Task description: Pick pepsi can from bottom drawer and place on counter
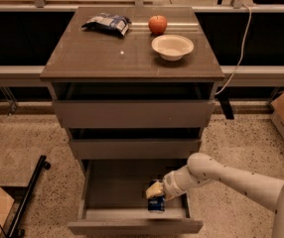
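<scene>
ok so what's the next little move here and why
Probably a short lift straight up. The gripper looks closed on the top of the pepsi can, low inside the open bottom drawer, close to its front wall. Rising first should clear that wall and the middle drawer front before it heads for the counter.

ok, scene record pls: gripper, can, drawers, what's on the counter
gripper: down in the bottom drawer, near its front right, shut on the pepsi can
pepsi can: upright, just under the gripper
bottom drawer: pulled out farthest
middle drawer: out a little
top drawer: out a little
counter: snack bag back left, apple back centre, white bowl in front of the apple
</scene>
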Motion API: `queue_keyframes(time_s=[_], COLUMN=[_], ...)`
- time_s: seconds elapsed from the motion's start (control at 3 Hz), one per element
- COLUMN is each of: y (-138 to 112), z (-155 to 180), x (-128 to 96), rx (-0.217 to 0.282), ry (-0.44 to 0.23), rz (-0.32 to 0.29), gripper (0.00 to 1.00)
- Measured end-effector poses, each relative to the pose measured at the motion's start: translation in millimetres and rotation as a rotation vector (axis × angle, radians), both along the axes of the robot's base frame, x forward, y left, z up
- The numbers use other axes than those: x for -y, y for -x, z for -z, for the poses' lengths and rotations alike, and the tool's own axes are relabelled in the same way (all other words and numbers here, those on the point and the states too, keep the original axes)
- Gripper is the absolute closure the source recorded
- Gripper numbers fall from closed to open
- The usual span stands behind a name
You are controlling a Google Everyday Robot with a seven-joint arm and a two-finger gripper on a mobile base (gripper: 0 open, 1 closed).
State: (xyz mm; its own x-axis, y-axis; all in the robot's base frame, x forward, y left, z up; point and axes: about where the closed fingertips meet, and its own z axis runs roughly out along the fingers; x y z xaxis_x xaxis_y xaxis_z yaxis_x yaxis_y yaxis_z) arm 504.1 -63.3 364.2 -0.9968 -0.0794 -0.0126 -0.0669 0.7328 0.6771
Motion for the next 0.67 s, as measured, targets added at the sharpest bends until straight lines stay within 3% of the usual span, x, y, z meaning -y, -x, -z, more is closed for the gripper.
queue_keyframes(time_s=[0.33,0.67], y=[4.8,26.3], z=[-37.2,-96.4], x=[-9.5,-26.6], rx=[0.077,0.169], ry=[0.004,0.029], rz=[-0.007,-0.063], gripper=[1.0,1.0])
